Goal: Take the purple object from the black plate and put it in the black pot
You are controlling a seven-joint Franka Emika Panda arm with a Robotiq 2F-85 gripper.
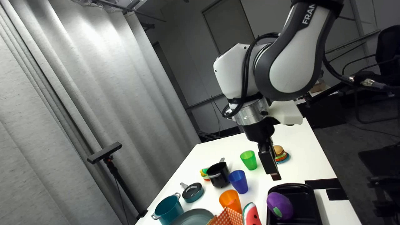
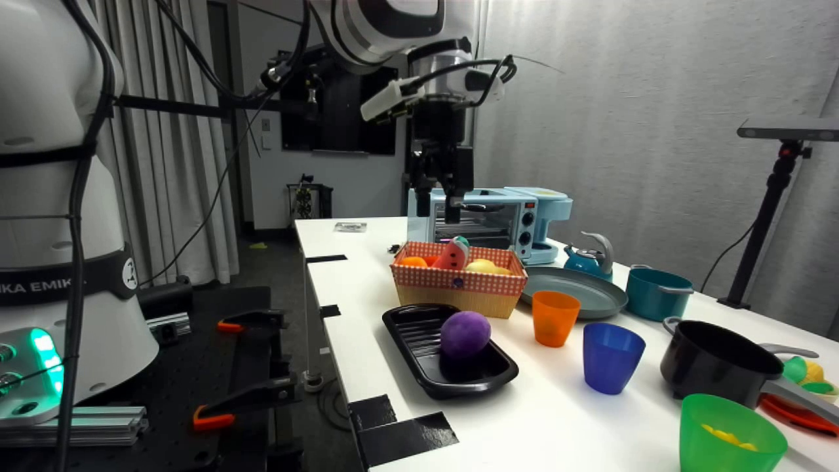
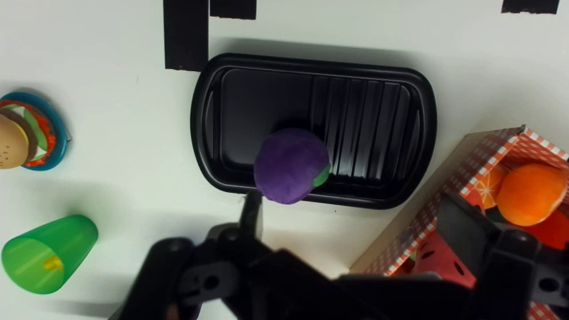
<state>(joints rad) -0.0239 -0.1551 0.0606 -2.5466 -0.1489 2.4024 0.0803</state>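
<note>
purple object (image 3: 290, 165) | rounded, on black plate (image 3: 342, 120) | black pot (image 2: 711, 373) | upright

Grey curtain (image 1: 84, 81), pleated; pale wall (image 2: 265, 190), dark screen (image 2: 354, 128); dark floor (image 1: 331, 147); white table (image 1: 306, 156); black chair (image 1: 389, 47) (cut by edge).

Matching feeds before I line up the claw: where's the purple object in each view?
In an exterior view: the purple object is near the bottom edge, right of centre, on the black plate.
In an exterior view: the purple object is just right of centre, below mid-height, on the black plate.
Wrist view: the purple object is almost dead centre, on the black plate.
Shared landmark: that black plate, in all three.
</note>
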